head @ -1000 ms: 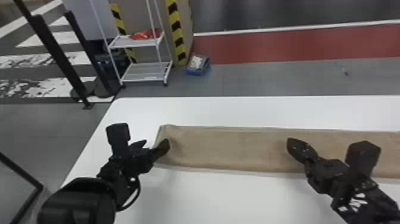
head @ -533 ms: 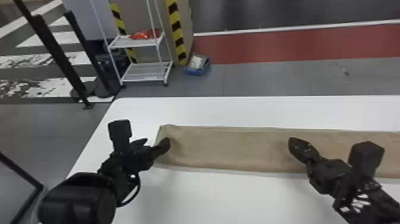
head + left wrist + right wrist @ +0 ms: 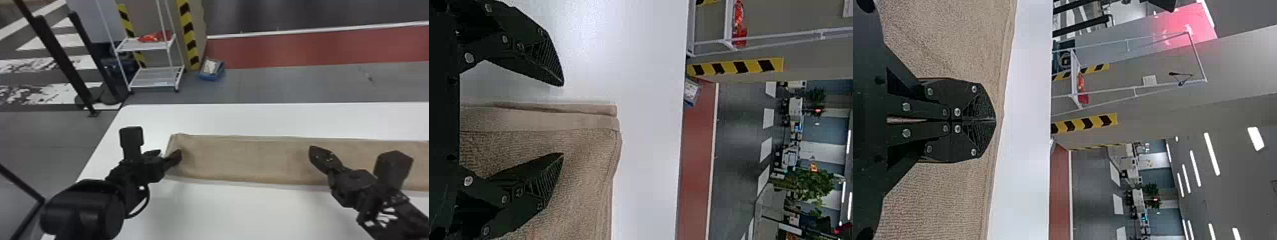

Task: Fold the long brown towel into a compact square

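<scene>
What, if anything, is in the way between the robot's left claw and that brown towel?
Nothing visible: the left gripper is open at the left end of the brown towel, one finger over it, the other past its edge.

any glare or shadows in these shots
Right wrist view: ceiling lights show as bright white strips, and there's a red glow; head view: soft grey shadows on the white table, on the robot's side of the towel; left wrist view: a pale sheen on the table beyond the left gripper.
</scene>
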